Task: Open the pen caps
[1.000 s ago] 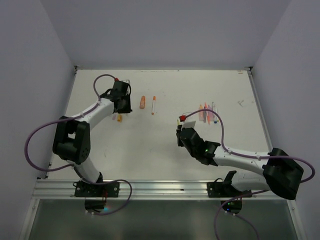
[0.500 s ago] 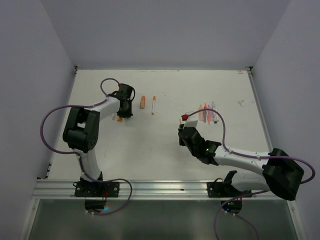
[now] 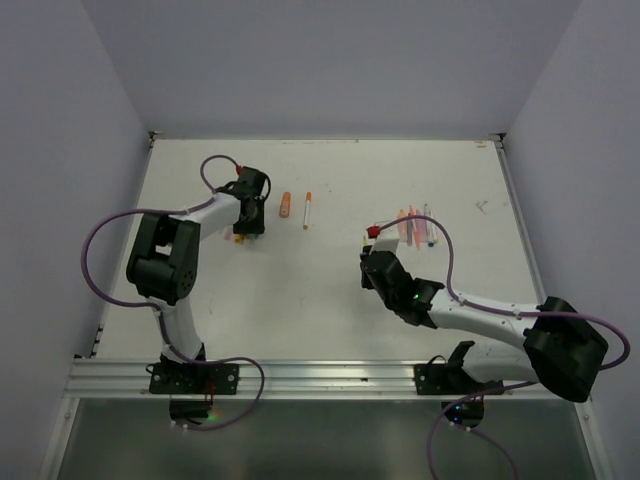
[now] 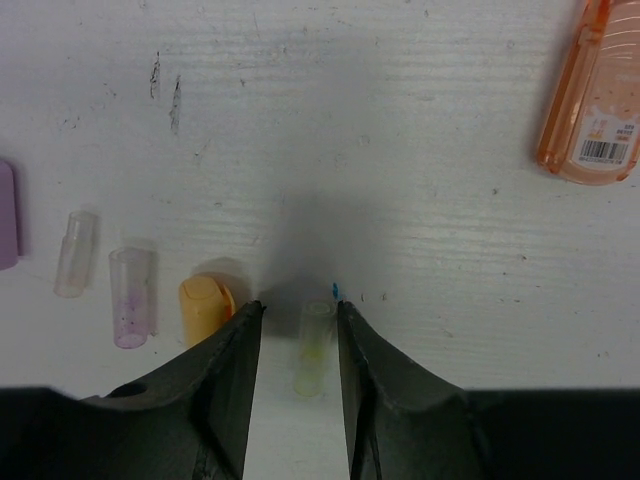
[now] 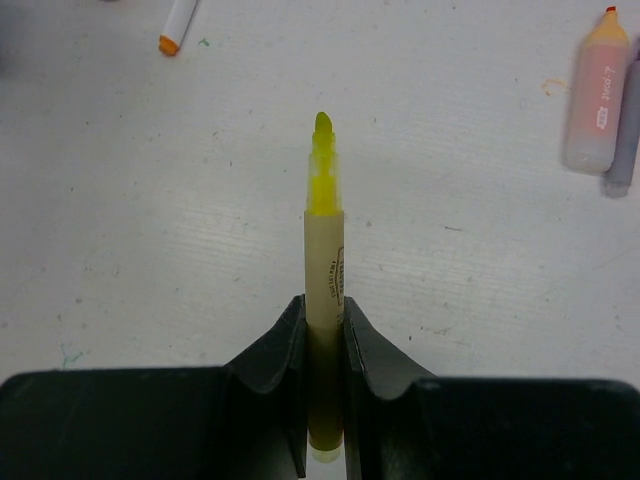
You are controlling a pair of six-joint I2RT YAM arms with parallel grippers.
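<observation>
left fingers (image 4: 225, 385) parted around yellow cap (image 4: 314, 345) lying loose on counter (image 4: 400, 150) | right fingers (image 5: 275, 375) clamp uncapped yellow pen (image 5: 324, 270) | risk: left fingers clip cap on lifting, rolling it against orange cap (image 4: 204, 308)

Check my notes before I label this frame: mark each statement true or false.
1. The right end effector grips a yellow pen with its tip bare. True.
2. The left end effector is clamped on an orange cap. False: its jaws stand apart around a pale yellow cap; the orange cap lies beside them.
3. A lilac cap lies loose on the table. True.
4. The left end effector holds a pink pen. False: it lies on the table.
</observation>
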